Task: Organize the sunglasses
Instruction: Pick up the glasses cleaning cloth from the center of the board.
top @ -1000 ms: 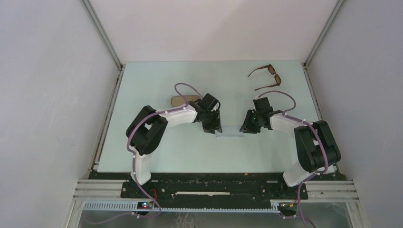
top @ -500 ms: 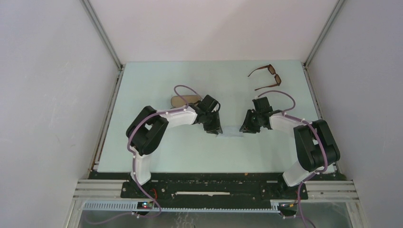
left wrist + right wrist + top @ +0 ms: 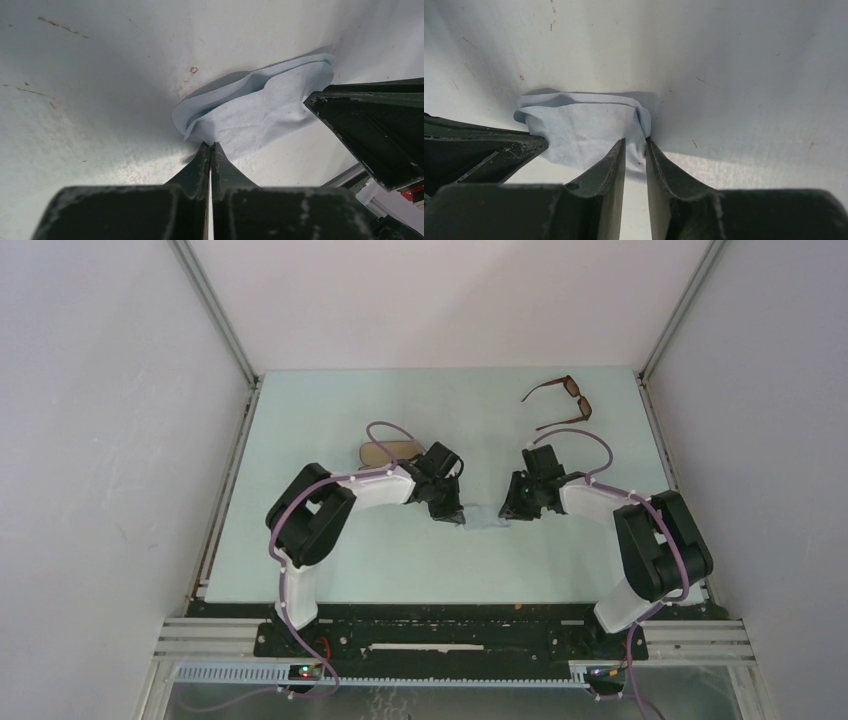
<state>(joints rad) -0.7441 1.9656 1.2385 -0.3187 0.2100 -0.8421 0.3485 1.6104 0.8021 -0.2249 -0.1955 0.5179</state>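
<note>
left gripper (image 3: 210, 146) is pinched tight on the blue cloth (image 3: 260, 112) edge, right gripper (image 3: 635, 142) sits a crack apart at the opposite edge (can't tell if it's gripping), sunglasses (image 3: 565, 400) lying well away by the table (image 3: 330, 410) far right corner.

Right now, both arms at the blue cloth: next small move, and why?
Probably close the right jaws on the cloth. The left jaws are shut on its opposite edge, while the right jaws straddle their edge with a narrow gap showing. The sunglasses lie untouched at the far right.
</note>
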